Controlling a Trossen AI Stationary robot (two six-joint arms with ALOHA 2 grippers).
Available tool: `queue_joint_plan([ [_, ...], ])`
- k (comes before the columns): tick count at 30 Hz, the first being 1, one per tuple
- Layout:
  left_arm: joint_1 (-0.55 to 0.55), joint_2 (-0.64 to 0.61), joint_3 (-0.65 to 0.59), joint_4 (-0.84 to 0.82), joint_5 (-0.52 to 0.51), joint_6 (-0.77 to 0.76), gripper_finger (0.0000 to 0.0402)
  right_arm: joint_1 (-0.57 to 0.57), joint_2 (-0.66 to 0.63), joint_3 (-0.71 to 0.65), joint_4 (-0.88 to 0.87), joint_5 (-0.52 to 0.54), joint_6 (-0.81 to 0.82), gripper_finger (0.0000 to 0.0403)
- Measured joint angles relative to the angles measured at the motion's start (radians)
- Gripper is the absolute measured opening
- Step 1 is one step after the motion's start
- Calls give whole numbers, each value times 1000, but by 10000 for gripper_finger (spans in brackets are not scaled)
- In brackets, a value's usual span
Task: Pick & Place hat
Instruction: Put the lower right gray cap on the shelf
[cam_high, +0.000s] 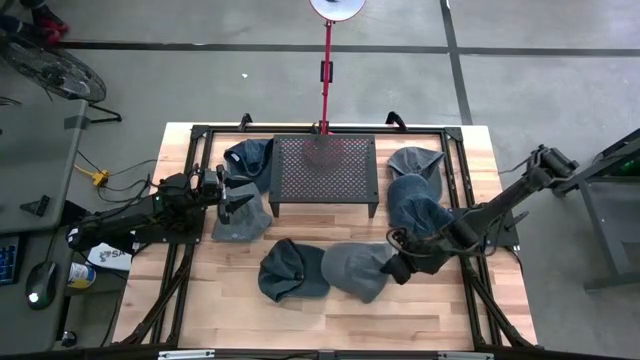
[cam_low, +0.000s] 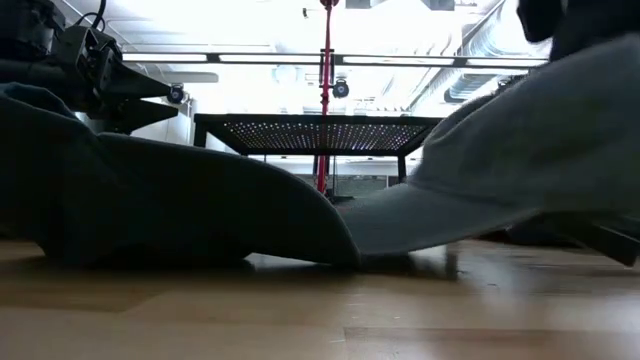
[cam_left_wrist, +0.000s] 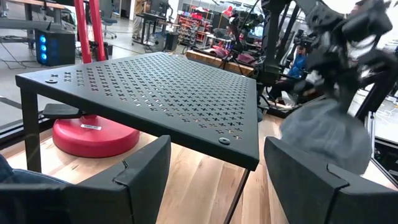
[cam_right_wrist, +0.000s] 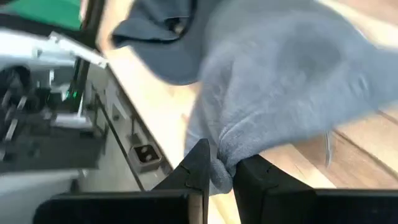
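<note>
A light grey hat (cam_high: 356, 270) lies near the table's front middle, and my right gripper (cam_high: 393, 268) is shut on its right side. In the low view this grey hat (cam_low: 520, 150) slopes up to the right, with its low edge (cam_low: 385, 250) down at the table beside a dark blue hat (cam_high: 292, 270). My left gripper (cam_high: 232, 197) stays open and level at the left, over another grey hat (cam_high: 240, 222), and touches nothing. The black perforated stand (cam_high: 323, 168) is at the far middle. My right gripper pinches a bunched fold of the grey hat's cloth (cam_right_wrist: 219, 163) between its two fingers. The fingers come from the table's right, slanting downward. The held side is raised off the table, and the hat's far, low edge (cam_low: 385, 250) still reaches the table top.
More blue hats lie at the right (cam_high: 415, 212), the far right (cam_high: 415, 160) and the far left (cam_high: 250, 158). A red lamp pole (cam_high: 326, 60) rises behind the stand. Bare wood (cam_high: 330, 320) runs along the near edge.
</note>
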Motion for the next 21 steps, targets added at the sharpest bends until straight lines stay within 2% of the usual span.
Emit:
queue_joint_plan([
  [4, 0, 0, 0, 0, 0, 0, 255, -39, -50, 134, -170, -64, -183, 37],
  [10, 0, 0, 0, 0, 0, 0, 255, -147, -59, 380, -422, -214, -543, 37],
  [14, 0, 0, 0, 0, 0, 0, 255, -229, -58, 512, -526, -320, -783, 37],
  [21, 0, 0, 0, 0, 0, 0, 255, -374, -57, 674, -630, -481, -1067, 36],
])
